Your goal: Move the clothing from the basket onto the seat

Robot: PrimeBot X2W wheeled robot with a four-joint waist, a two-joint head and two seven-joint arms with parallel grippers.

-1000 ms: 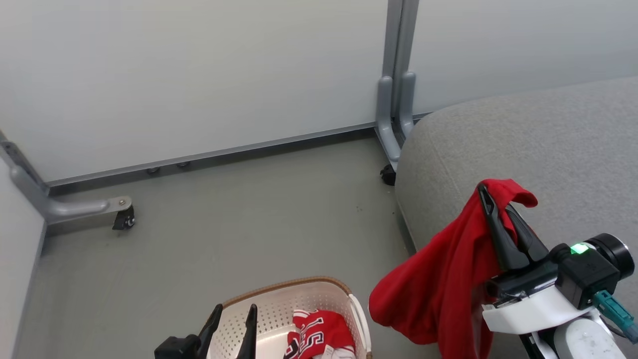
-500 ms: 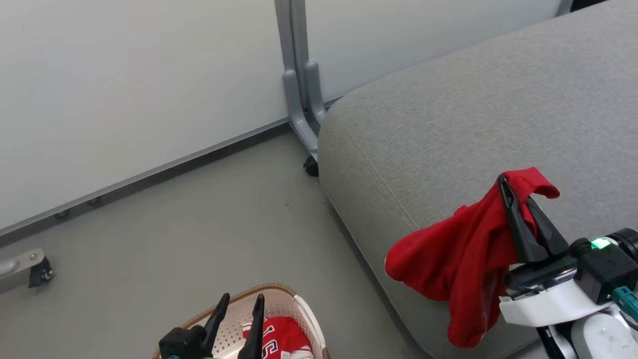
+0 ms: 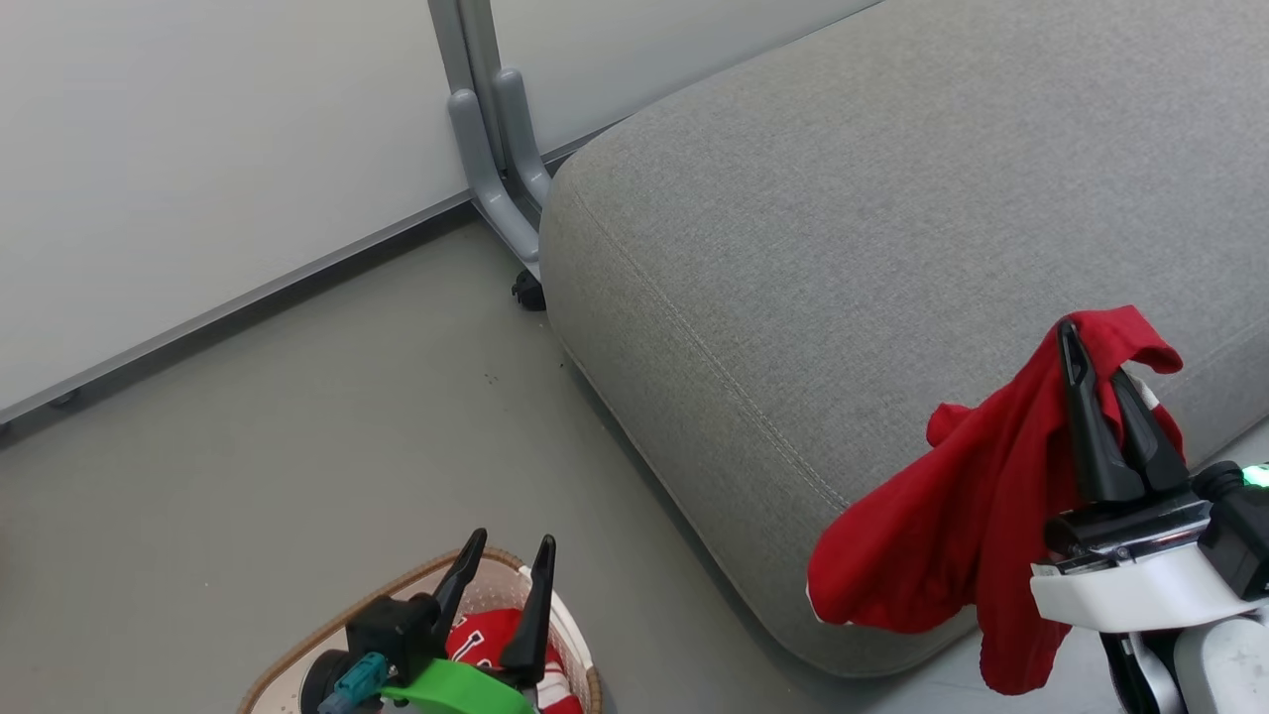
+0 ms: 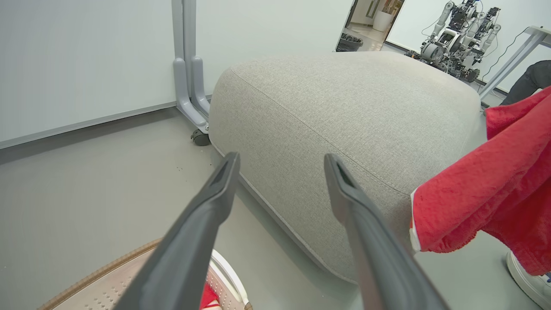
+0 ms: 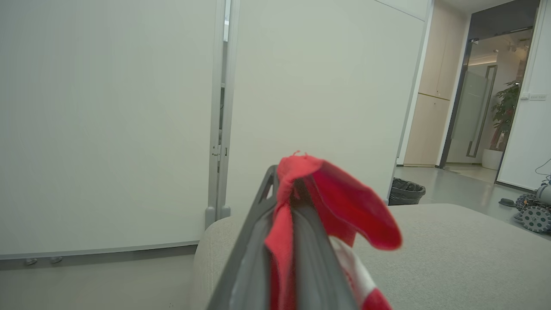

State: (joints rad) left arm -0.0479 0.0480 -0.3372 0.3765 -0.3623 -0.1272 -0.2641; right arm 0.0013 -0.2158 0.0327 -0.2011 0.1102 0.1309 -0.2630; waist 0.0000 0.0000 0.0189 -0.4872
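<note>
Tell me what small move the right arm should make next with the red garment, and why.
Probably carry it farther over the seat before opening. The right gripper is shut on the red garment, whose cloth hangs at the seat's near edge, so releasing here might miss the seat.

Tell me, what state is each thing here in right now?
right hand: shut on the red garment
left hand: open, empty, over the basket
red garment: hanging from the right hand at the seat edge
jersey: lying in the basket
basket: on the floor
</note>
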